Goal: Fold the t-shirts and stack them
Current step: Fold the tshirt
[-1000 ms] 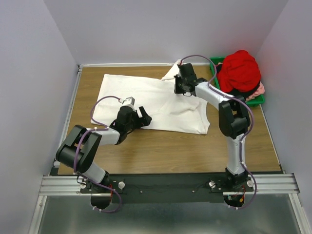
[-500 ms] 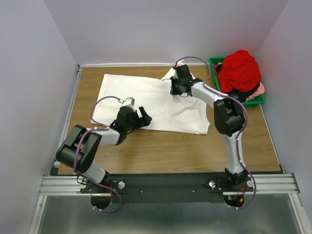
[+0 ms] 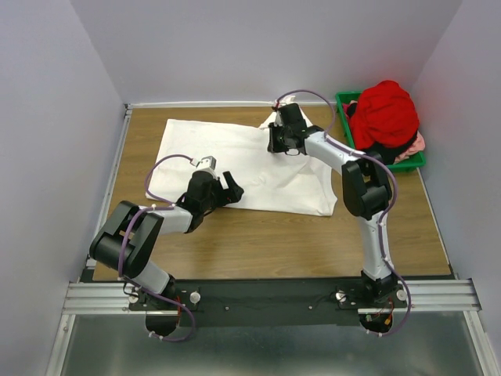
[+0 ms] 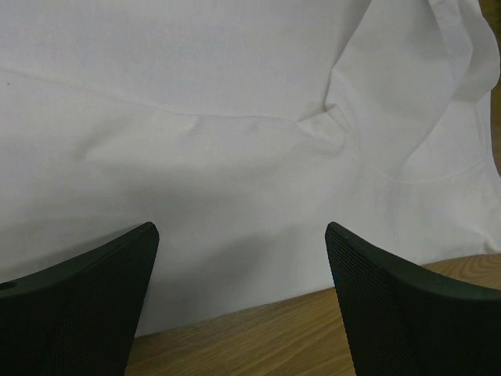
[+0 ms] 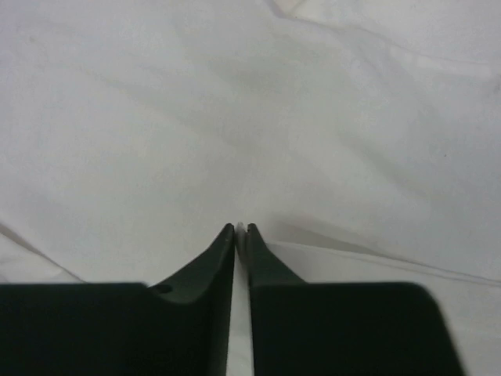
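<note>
Evidently the first fold is in hand: the white t-shirt (image 3: 227, 153) lies spread on the counter (image 3: 235, 235) beside the green bin (image 3: 413, 162). Nearer the bin, the right gripper (image 5: 241, 229) is closed, seemingly pinching a sliver of cloth. Farther off, the left gripper (image 4: 241, 235) stands apart. Next, lift that edge across.

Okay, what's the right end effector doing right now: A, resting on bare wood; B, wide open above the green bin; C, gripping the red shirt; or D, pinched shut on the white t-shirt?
D: the right wrist view shows the right end effector closed, a sliver of the white t-shirt caught between its tips.
</note>
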Controlling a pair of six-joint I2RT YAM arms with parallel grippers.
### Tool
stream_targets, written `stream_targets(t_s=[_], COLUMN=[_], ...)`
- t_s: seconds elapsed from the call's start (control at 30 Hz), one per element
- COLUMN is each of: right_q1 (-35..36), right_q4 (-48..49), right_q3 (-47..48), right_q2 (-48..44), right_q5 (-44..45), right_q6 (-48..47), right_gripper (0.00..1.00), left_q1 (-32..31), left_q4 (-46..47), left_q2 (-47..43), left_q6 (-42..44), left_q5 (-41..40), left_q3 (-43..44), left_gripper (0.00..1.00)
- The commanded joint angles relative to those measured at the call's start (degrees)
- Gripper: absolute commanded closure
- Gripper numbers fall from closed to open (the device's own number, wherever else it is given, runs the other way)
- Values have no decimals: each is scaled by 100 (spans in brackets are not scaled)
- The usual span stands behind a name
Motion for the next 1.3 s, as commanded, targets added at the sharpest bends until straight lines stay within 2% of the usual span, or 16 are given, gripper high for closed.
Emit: stream_targets(t_s=[0.0, 0.03, 0.07, 0.13, 0.2, 0.3, 0.6, 0.93, 1.27], right_q1=[55, 46, 46, 3, -94, -523, -1280, -1422, -1422], right_q4=[-26, -26, -26, -26, -34, -26, -26, -26, -26], right_q3=[-24, -77, -138, -366, -507, -945, -1413, -1325, -1369], right_q2=[-23, -76, -242, -418, -638, -920, -1167, -912, -622], right_q5=[78, 236, 542, 1070, 1345, 1398, 1152, 607, 229], right_q6=[21, 56, 92, 92, 66, 197, 241, 233, 277], right_gripper=[72, 49, 40, 23, 19, 21, 29, 42, 49], left_q1=[-41, -41, -32, -41, -50, -128, -436, -480, -480], left_q4=[-44, -53, -53, -79, -123, -325, -589, -598, -642], left_q2=[-51, -51, -68, -121, -218, -419, -631, -692, -736], left_q6=[-6, -6, 3, 12, 47, 108, 117, 47, 47], left_q5=[-145, -136, -136, -153, -180, -250, -496, -522, -549], left_q3=[-120, -94, -85, -50, -23, 99, 399, 285, 285], left_gripper=[5, 5, 5, 5, 5, 5, 5, 5, 5])
